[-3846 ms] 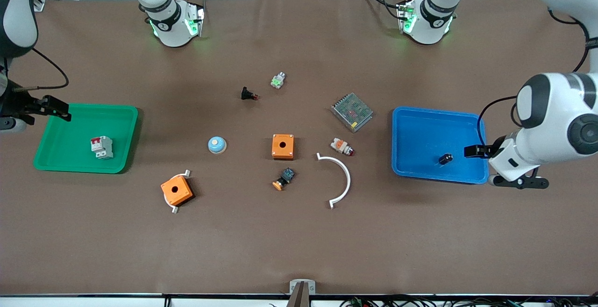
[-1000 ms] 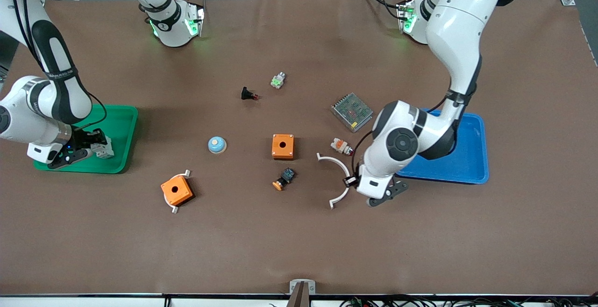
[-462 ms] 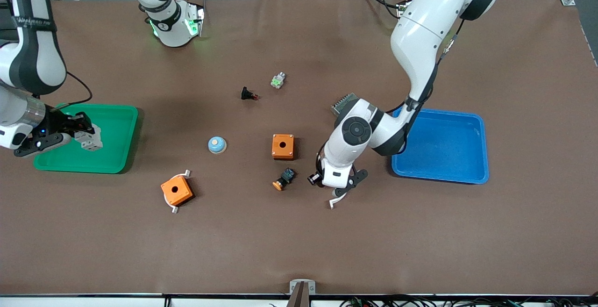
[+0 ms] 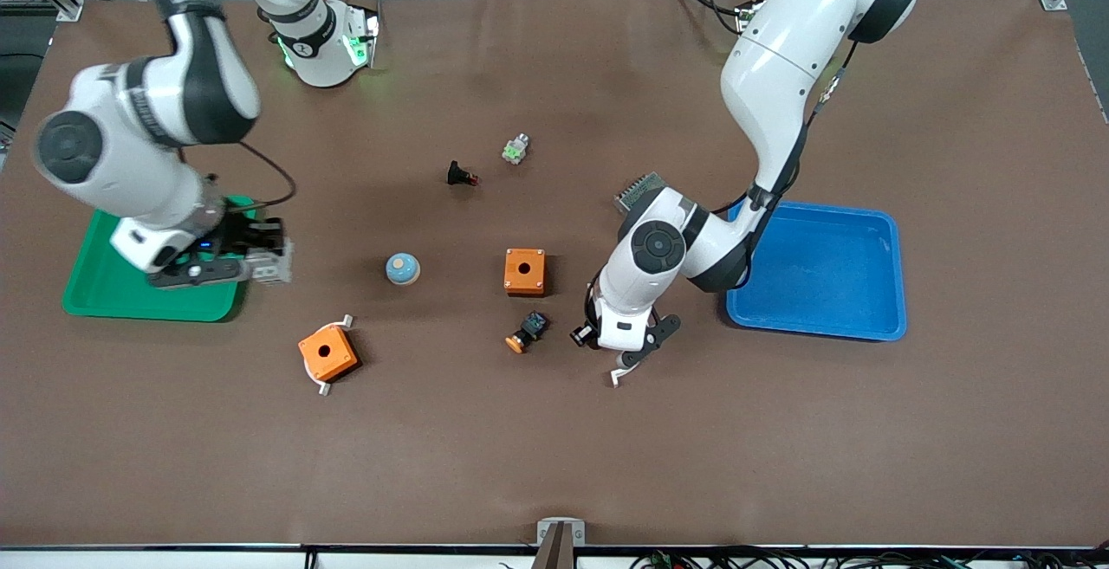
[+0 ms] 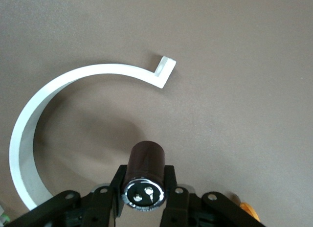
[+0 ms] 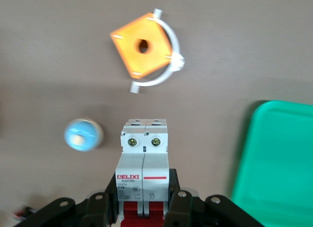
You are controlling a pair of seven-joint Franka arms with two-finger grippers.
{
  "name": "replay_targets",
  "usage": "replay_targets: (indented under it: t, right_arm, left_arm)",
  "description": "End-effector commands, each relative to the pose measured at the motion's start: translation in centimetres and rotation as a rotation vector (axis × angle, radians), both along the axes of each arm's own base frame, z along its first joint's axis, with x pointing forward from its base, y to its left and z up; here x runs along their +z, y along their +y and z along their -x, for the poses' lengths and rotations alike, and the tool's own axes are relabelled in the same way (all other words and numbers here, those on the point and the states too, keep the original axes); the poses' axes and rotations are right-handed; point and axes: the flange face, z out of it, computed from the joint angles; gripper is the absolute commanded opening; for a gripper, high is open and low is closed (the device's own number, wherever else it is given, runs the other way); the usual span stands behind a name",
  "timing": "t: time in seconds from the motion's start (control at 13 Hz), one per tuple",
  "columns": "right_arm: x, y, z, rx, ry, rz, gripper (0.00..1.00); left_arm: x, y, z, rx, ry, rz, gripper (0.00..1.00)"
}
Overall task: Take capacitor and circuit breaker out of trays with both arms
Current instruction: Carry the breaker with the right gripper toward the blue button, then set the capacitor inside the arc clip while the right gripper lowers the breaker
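Note:
My left gripper (image 4: 582, 336) is shut on the capacitor (image 4: 577, 337), a small dark cylinder. It holds it low over the brown table, beside the white arc (image 4: 625, 371). In the left wrist view the capacitor (image 5: 145, 174) sits between the fingers of the left gripper (image 5: 143, 188), inside the curve of the arc (image 5: 46, 102). My right gripper (image 4: 264, 262) is shut on the white-grey breaker (image 4: 275, 266), just past the green tray's (image 4: 104, 300) edge. In the right wrist view the breaker (image 6: 144, 156), with its red levers, is held in the right gripper (image 6: 144, 200).
The blue tray (image 4: 814, 309) lies toward the left arm's end. An orange box (image 4: 525, 271), a black-and-blue switch (image 4: 527, 331), a blue dome (image 4: 402, 268) and an orange box in a white ring (image 4: 327, 354) lie mid-table. A black push-button (image 4: 459, 175) and a green-white part (image 4: 515, 149) lie nearer the bases.
My right gripper has carried the breaker from over the green tray to past its edge, toward the table's middle. My left gripper has carried the capacitor from the blue tray to beside the white arc.

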Motion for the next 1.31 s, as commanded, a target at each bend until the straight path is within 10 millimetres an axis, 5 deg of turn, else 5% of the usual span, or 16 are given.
replay_targets:
  t: [0.0,0.38,0.69,0.77,1.0,1.15,1.23]
  right_arm:
    - [-0.9,4.7,0.7,-0.083,-0.023,0.006,0.01]
    - [-8.4,13.8,1.3,-0.218,-0.051,0.007,0.01]
    - [-13.2,20.5,1.0,-0.319,-0.056,0.012,0.02]
    - [-14.2,21.4,0.9,-0.324,-0.051,0.018,0.02]
    - [-17.1,21.9,0.4,-0.330,-0.030,0.031,0.07]
    - [-17.8,21.8,-0.5,-0.344,-0.021,0.033,0.20]
    - [-17.7,21.3,-0.8,-0.352,-0.021,0.033,0.38]
  left_arm:
    - [-0.7,-0.3,-0.3,0.032,0.008,0.010,0.48]
    - [0.0,0.3,-0.8,0.028,0.001,0.004,0.64]
    - [4.7,2.4,-2.8,0.031,-0.061,-0.005,1.00]
    - [6.5,3.3,-3.5,0.037,-0.086,-0.002,1.00]
    - [13.2,9.2,-6.0,-0.016,-0.143,-0.020,1.00]
    - [16.6,14.5,-6.9,-0.170,-0.111,-0.083,1.00]
    - [18.2,17.0,-7.1,-0.229,-0.086,-0.109,1.00]
